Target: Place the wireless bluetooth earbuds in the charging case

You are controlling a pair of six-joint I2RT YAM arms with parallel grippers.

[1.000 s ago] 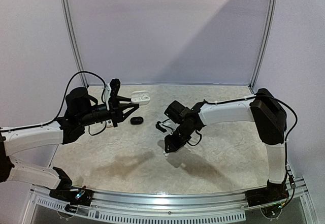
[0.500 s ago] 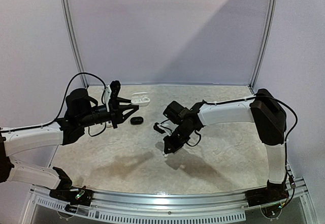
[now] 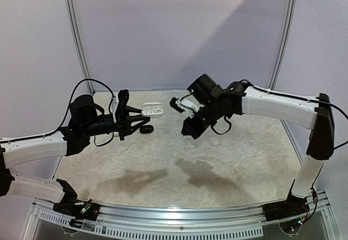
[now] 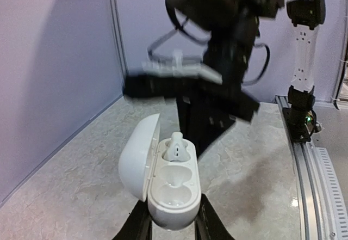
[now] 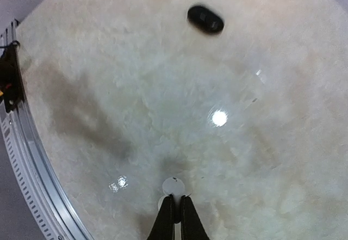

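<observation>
Inside the open white case (image 4: pixel 163 199) sits one earbud (image 4: pixel 176 147).

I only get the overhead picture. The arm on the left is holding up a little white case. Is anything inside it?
Observer: Yes. That arm's wrist camera shows the white charging case open, with one white earbud seated in the far slot. The near slot is empty.
Operator: And is the other arm carrying anything? From above I just see a black clump.
Observer: Its wrist camera shows the right gripper shut on a second white earbud, pinched at the fingertips above the table.
</observation>
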